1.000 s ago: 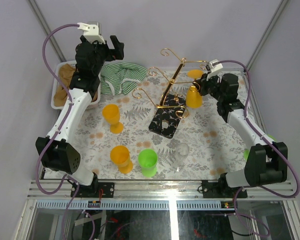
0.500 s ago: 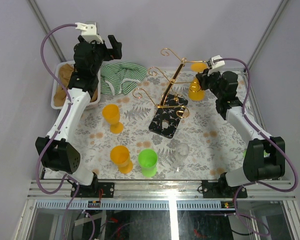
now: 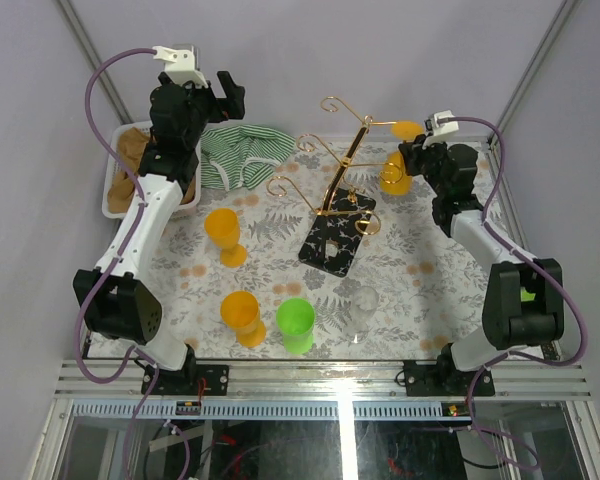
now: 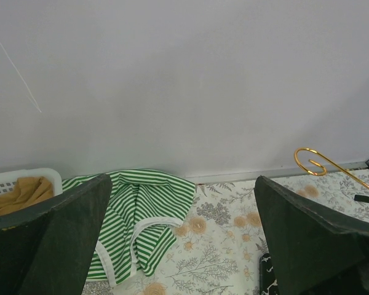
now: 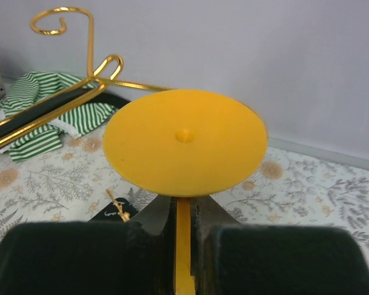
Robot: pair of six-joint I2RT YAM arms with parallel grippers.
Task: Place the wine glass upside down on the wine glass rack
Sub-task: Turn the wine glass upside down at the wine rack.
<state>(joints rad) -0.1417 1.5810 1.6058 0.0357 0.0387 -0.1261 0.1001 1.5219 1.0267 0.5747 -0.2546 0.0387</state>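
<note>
Right gripper (image 3: 417, 160): jaws closed on the stem of the orange glass (image 5: 184, 140). The glass is held inverted, foot uppermost and bowl below, clear of the table (image 3: 425, 290). It sits just right of the rack (image 3: 336, 196), level with the upper hook arms; whether it touches any hook cannot be determined. The rack stands mid-table on its black base. Left gripper (image 3: 213, 93): jaws fully apart, nothing held, raised above the striped cloth (image 4: 141, 209) at the far left, well apart from the rack.

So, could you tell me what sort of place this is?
Probably a robot test cell: plain enclosure walls, two arms bolted to a metal frame, a staged wine glass rack.
</note>
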